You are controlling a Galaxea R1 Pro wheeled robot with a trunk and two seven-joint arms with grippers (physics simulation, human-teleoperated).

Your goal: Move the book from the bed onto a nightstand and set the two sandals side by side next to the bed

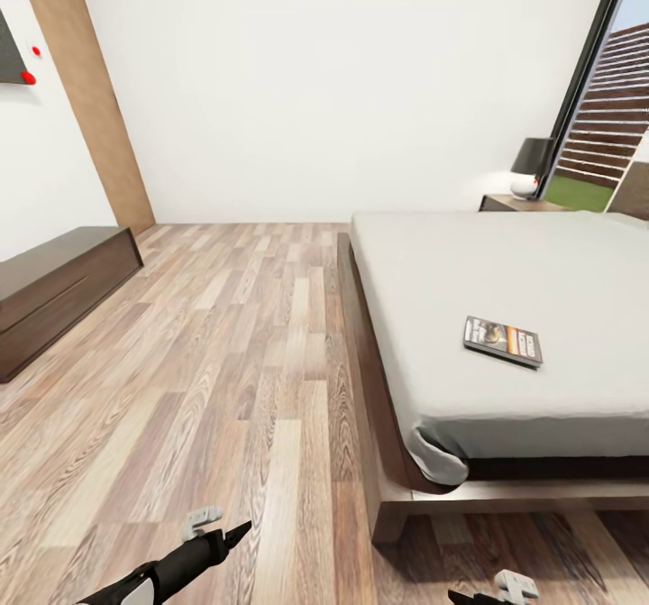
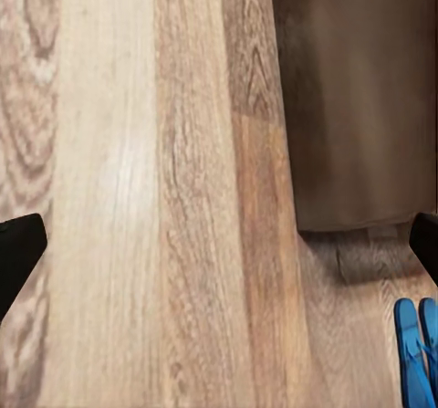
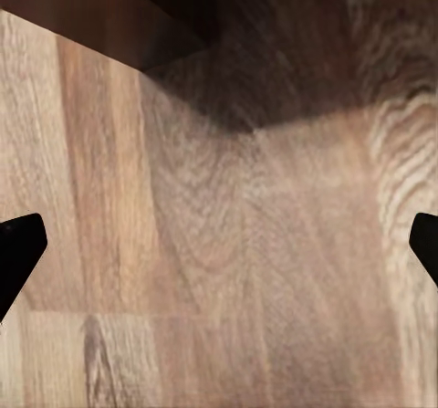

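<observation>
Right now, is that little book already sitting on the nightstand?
No, the book lies flat on the grey mattress of the bed, while the nightstand stands by the window with a lamp on it.

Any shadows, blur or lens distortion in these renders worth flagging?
Head view: wide-angle stretch slants the window frame; the book reads sharp, with dark shade under the bed overhang. Left wrist view: soft, and the sandals are cropped at the edge. Right wrist view: floor grain blurred, with a dark shadow under the bed base.

The head view looks down from high over the floor and the bed; both wrist views face the floor closely.
</observation>
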